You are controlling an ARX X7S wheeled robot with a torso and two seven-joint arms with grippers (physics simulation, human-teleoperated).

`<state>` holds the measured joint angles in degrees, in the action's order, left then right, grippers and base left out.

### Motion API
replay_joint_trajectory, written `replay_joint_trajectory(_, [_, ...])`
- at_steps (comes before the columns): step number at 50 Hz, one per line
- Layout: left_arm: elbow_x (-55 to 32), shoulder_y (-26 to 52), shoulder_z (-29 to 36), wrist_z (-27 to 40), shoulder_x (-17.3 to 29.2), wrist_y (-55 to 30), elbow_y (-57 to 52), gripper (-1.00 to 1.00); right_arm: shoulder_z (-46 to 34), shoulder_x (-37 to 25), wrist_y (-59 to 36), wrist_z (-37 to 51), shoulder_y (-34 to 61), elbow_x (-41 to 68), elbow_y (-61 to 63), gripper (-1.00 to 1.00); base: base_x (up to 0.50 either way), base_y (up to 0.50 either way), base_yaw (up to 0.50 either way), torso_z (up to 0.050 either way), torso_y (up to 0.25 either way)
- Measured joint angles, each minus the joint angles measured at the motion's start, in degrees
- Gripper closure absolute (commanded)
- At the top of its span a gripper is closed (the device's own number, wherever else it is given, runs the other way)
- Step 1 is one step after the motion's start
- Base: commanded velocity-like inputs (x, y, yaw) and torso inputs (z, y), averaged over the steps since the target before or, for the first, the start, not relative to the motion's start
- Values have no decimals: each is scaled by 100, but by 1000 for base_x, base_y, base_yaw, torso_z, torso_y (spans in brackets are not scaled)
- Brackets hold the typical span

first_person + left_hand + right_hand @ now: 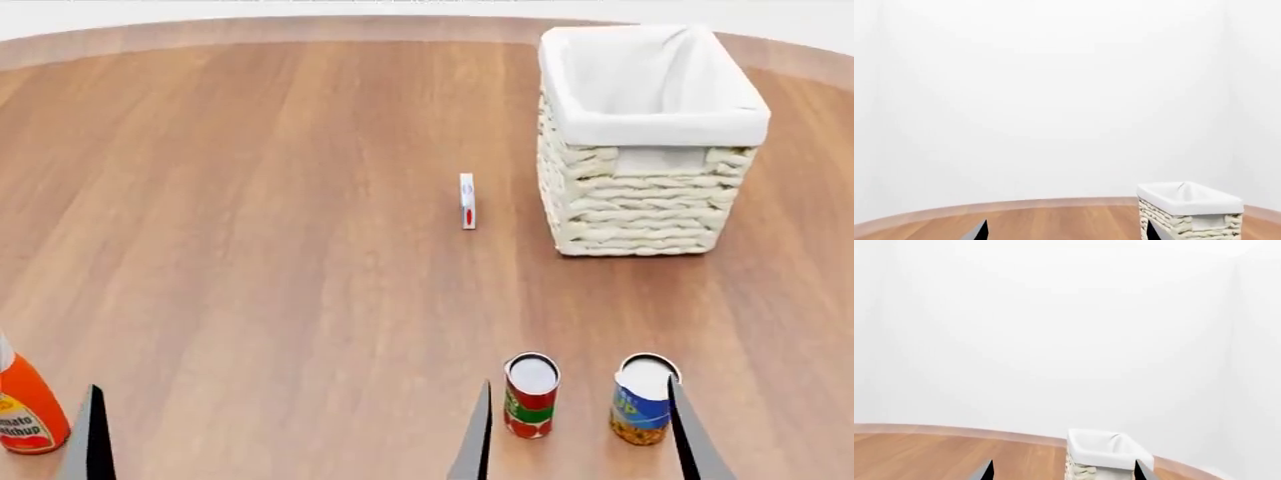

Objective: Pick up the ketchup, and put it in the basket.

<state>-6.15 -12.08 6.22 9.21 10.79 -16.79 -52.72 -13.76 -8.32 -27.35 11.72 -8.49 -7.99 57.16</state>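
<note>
The ketchup [24,405], an orange-red bottle with a yellow-and-red label, stands at the near left edge of the head view, partly cut off. The cream wicker basket [654,190] with white lining stands at the far right; it also shows in the left wrist view [1191,220] and the right wrist view [1102,452]. My left gripper [1066,233] is open and empty; one of its fingers [91,440] shows just right of the ketchup. My right gripper [581,440] is open and empty, low at the near edge, with its fingers either side of two cans. The ketchup is out of both wrist views.
A red-green tin can [531,396] and a blue can [643,400] stand at the near right, between my right fingers in the head view. A small white item [467,200] stands left of the basket. The wooden table [267,200] is round-edged, with white walls beyond.
</note>
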Motion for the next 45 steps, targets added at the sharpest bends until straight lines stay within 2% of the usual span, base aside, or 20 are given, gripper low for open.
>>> replay_joint_trajectory(45, [-209, 1, 87, 199, 220, 28, -23, -100, -125, -130, -90, 171, 39, 75, -11, -100, 500, 0, 0, 0, 1])
